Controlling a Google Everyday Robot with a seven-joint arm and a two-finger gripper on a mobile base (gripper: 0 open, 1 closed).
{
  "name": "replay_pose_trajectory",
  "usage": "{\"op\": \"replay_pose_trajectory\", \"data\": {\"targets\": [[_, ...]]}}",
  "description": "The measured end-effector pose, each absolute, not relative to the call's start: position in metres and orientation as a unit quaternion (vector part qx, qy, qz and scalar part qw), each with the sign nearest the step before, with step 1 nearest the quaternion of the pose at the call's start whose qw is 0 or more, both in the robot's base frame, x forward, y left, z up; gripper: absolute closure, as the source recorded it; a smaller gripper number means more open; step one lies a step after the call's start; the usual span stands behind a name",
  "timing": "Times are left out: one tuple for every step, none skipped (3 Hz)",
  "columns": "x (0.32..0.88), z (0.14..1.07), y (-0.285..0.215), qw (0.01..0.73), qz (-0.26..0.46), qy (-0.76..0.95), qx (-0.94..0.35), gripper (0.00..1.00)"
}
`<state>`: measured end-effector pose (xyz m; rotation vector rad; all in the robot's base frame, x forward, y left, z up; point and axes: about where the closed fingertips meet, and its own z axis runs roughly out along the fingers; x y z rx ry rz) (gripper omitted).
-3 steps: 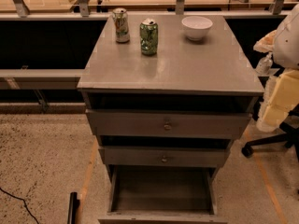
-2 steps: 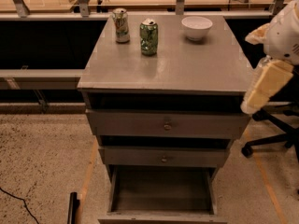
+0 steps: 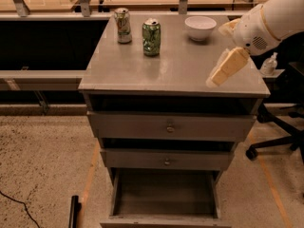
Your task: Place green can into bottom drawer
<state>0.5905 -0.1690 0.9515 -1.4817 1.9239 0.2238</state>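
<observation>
gripper point(image 3: 219, 76) above right edge of cabinet top point(image 3: 180, 72), well apart from cans; open | green can point(image 3: 151, 37) upright at back of top, just right of pale can point(image 3: 123, 25), left of bowl point(image 3: 200, 27) | bottom drawer point(image 3: 161, 221) pulled out

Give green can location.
Camera view: green can upright at the back of the cabinet top, between the pale can and the white bowl; the gripper hovers over the right edge.
</observation>
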Motion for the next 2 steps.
{"op": "replay_pose_trajectory", "data": {"targets": [[0.629, 0.930, -0.144, 0.394, 0.110, 0.734, -0.542, 0.00], [0.649, 0.941, -0.142, 0.428, 0.093, 0.730, -0.525, 0.00]]}}
